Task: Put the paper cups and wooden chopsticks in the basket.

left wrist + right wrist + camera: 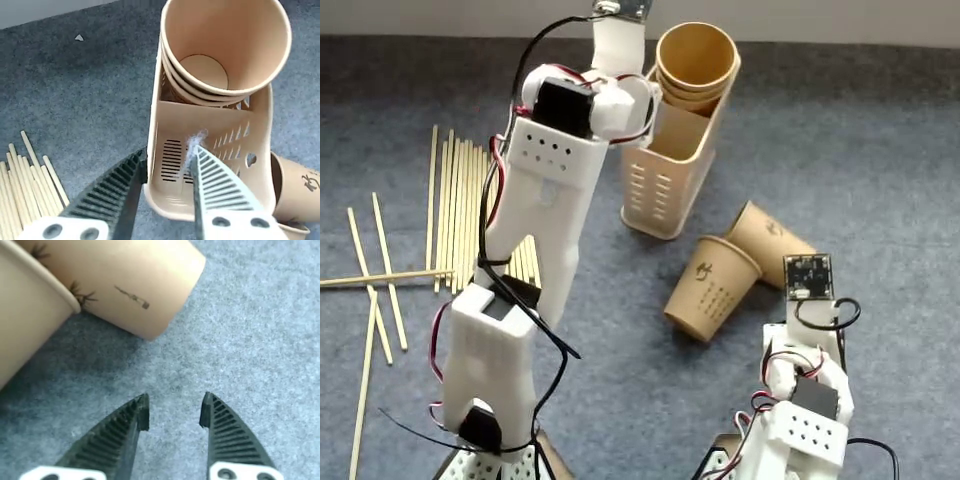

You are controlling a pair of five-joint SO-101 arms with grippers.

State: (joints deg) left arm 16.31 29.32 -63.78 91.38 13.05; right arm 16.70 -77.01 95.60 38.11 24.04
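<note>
My left gripper [167, 152] is spread open with nothing in it, its ribbed black fingers hanging over the near edge of the basket [215, 125], a beige plastic tub with slotted walls. A stack of nested paper cups [225, 45] stands upright in the far compartment. Thin wooden chopsticks [22, 187] lie in a loose row on the fuzzy grey carpet [250, 340] beside it. My right gripper [175, 407] is open and empty too, near two tipped-over cups [125, 285] that touch each other.
</note>
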